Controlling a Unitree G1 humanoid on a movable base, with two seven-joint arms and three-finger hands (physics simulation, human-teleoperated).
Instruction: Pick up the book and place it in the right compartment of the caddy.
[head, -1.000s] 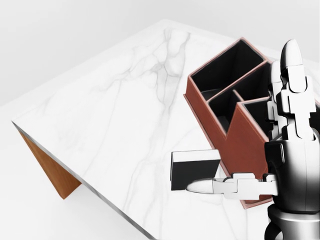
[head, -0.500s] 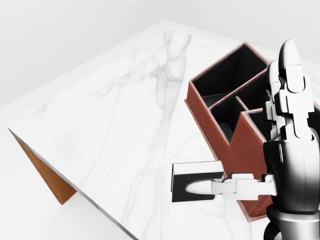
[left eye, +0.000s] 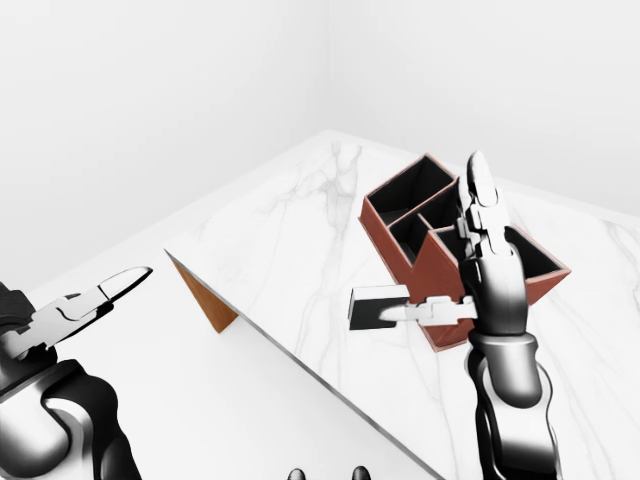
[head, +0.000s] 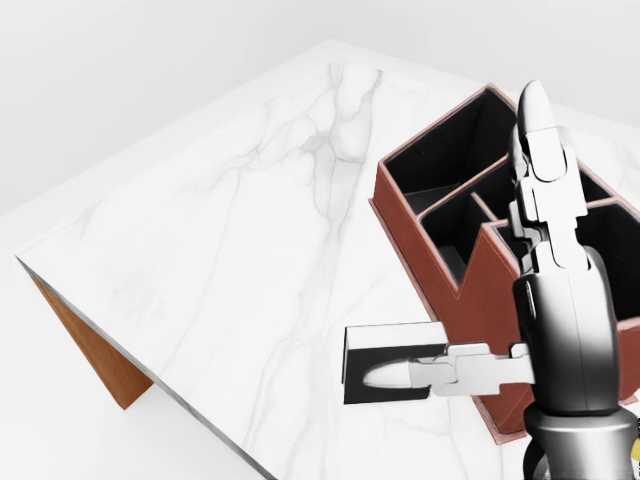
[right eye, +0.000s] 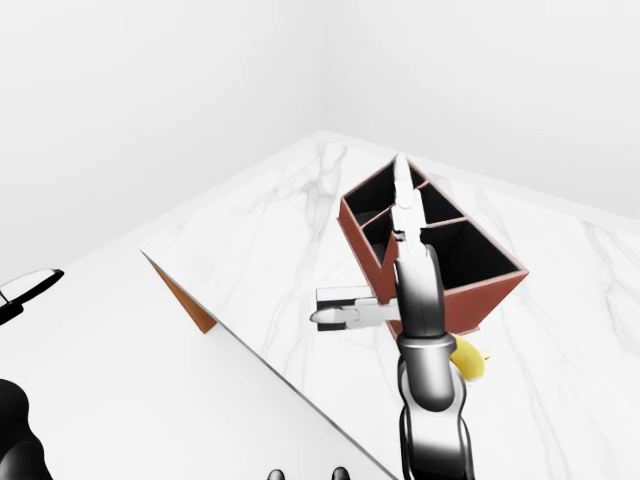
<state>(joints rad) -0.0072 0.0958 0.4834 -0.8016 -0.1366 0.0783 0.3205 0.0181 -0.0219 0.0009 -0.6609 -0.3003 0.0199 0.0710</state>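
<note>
Head cam close, looking down; eye cams wider, both sharing caddy (head: 455, 215), table (left eye: 290, 240)

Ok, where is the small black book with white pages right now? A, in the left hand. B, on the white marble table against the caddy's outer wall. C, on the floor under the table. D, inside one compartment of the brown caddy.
B: the small black book sits on the white marble table beside the brown caddy's outer wall, one right-hand finger across it.

Marble table (head: 230, 250), plain white walls (left eye: 150, 100)
</note>
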